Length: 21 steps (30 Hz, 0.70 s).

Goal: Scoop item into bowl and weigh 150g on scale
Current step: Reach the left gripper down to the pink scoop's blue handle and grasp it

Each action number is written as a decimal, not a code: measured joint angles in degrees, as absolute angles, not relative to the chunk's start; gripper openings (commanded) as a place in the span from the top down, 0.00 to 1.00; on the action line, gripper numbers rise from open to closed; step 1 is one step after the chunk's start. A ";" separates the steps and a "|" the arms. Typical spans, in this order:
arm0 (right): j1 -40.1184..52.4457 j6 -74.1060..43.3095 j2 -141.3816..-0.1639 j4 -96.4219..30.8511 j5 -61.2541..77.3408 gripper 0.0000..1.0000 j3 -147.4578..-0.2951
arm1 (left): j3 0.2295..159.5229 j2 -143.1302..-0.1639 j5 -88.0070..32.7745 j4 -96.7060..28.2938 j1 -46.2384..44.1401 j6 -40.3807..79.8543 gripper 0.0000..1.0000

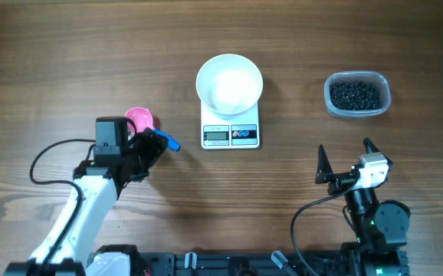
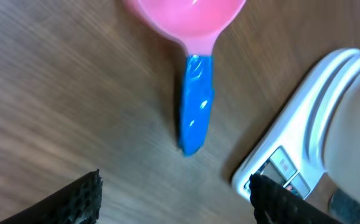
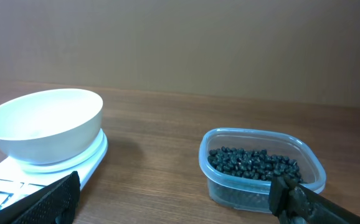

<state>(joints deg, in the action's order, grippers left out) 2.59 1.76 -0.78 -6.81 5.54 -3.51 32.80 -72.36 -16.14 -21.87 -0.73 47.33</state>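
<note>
- Jaws of my left gripper (image 2: 177, 199) stand open, empty, near blue-handled pink plastic scoop (image 2: 195, 106).
- My right gripper (image 3: 177, 202) stands wide open, empty.
- Round white bowl (image 1: 229, 83) sits on white square scale (image 1: 230, 135); black beads (image 1: 355, 95) fill clear plastic tub (image 1: 332, 105).

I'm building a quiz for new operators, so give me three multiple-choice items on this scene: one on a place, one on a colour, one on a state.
1. The round plain white bowl sits: A on bare wood; B on the small white square scale; C on a shelf.
2. The handle of the pink plastic scoop is: A green; B yellow; C blue.
3. The right pincer is: A open; B shut on nothing; C shut on a cloth.
B, the bowl rests on the scale's platform; C, the left wrist view shows it blue; A, its jaws stand wide apart, nothing between.
</note>
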 measured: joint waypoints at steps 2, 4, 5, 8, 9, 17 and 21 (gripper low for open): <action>2.59 1.76 -0.78 -6.83 5.52 0.00 -3.51 | 32.10 -73.69 -16.14 -18.96 -0.73 47.29 0.21; 2.59 1.76 -0.78 -6.83 5.54 0.00 -3.51 | 30.33 -74.48 -15.90 -14.79 -0.73 47.27 0.21; 2.59 1.76 -0.78 -6.83 5.52 0.00 -3.51 | 29.74 -74.65 -15.81 -13.89 -0.73 47.27 0.22; 2.59 1.76 -0.78 -6.81 5.54 0.00 -3.51 | 26.87 -74.76 -15.46 -8.82 -0.73 47.24 0.27; 2.59 1.76 -0.78 -6.83 5.54 0.00 -3.51 | 26.06 -74.78 -15.31 -7.01 -0.73 47.24 0.27; 2.59 1.76 -0.78 -6.83 5.54 0.00 -3.51 | 22.02 -74.78 -14.83 -1.43 -0.73 47.51 0.23; 2.59 1.76 -0.78 -6.83 5.54 0.00 -3.51 | 22.06 -73.41 -14.39 -3.03 -0.73 48.82 0.23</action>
<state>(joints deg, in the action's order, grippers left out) 2.59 1.76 -0.78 -6.83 5.54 -3.51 22.06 -73.41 -14.39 -3.03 -0.73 48.82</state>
